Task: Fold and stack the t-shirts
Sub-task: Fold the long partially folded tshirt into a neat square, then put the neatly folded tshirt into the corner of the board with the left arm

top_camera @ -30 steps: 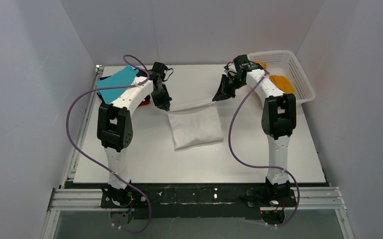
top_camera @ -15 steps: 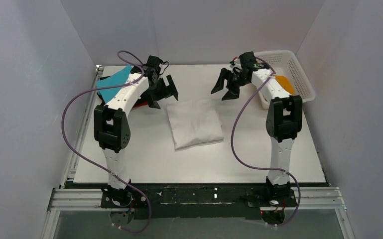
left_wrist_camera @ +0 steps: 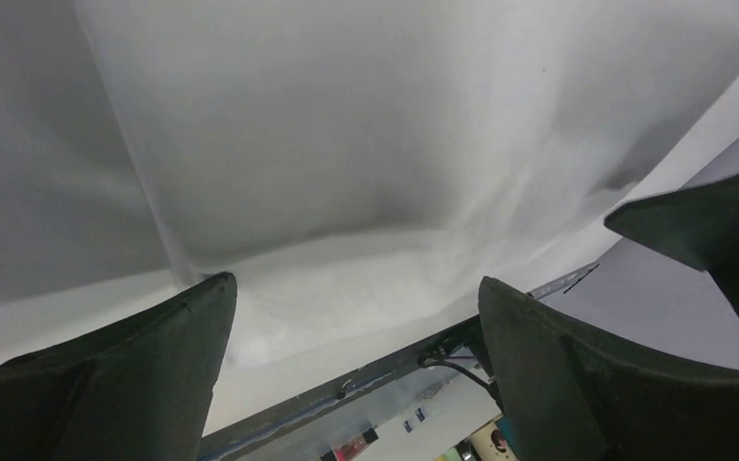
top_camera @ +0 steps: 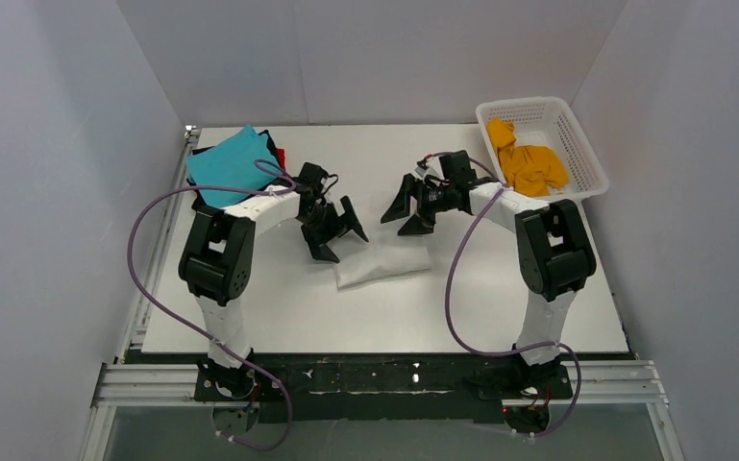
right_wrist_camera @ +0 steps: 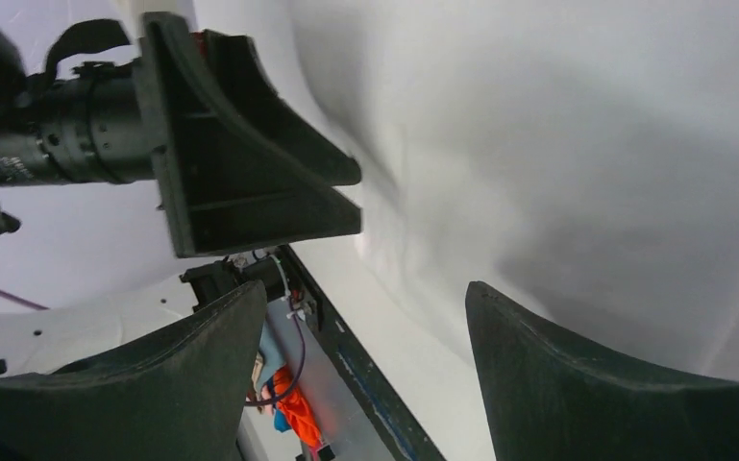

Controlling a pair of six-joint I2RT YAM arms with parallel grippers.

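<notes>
A white t-shirt (top_camera: 382, 265) lies folded in the middle of the table (top_camera: 279, 307). My left gripper (top_camera: 338, 230) hangs open over its far left corner. The right gripper (top_camera: 406, 206) stands open over its far right corner. Neither holds anything. The left wrist view has white cloth (left_wrist_camera: 346, 279) close below the open left gripper (left_wrist_camera: 356, 293). In the right wrist view the open right gripper (right_wrist_camera: 365, 300) is beside white cloth (right_wrist_camera: 586, 144), facing the left gripper (right_wrist_camera: 240, 163). A teal t-shirt (top_camera: 234, 165) lies far left on red and black ones (top_camera: 278, 154). An orange t-shirt (top_camera: 529, 165) lies in the basket.
The white lattice basket (top_camera: 577, 130) stands at the far right corner. The teal pile takes up the far left corner. Grey walls close in the table on three sides, and a metal rail (top_camera: 384, 379) runs along the near edge by the arm bases.
Both grippers opened and let go of the white t-shirt's far edge, which dropped onto the fold. Both arms then came down and nearer, over the shirt's far corners.
</notes>
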